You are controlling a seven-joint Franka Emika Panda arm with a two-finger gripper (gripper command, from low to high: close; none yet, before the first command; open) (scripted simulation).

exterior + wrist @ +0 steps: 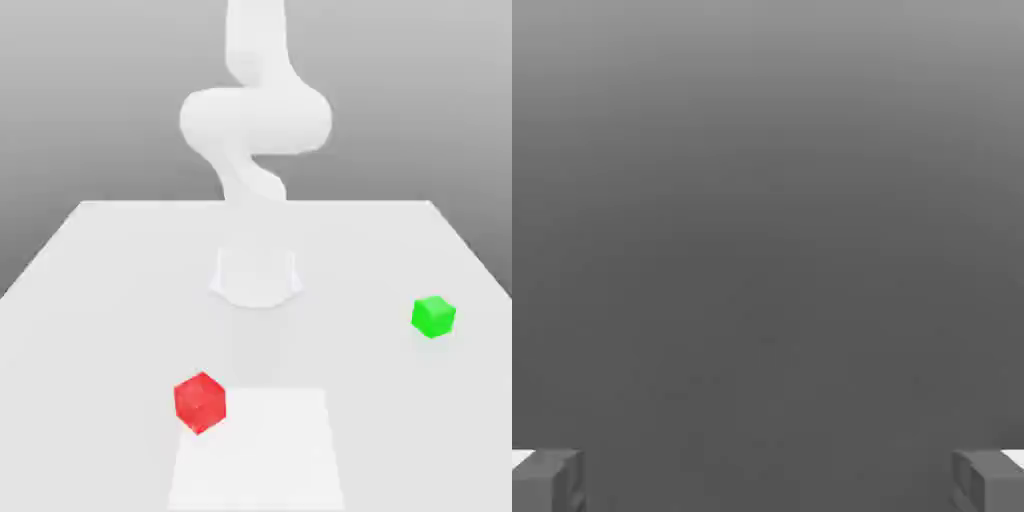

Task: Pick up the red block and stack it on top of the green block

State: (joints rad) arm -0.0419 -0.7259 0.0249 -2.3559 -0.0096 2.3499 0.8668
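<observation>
Pale tabletop (120, 320) under the red block (200, 403), apart from the open tool (768, 482).

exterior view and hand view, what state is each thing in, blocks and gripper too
Red block: unstacked, apart from the green block.
Green block: nothing on top, at the exterior view's right.
Gripper: open, jaws wide apart, nothing between them.

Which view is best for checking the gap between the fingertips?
The hand view: both fingertips stand at the picture's edges, wide apart, with nothing between them. The exterior view gives no help with that gap; it is better for the red block and green block.
</observation>
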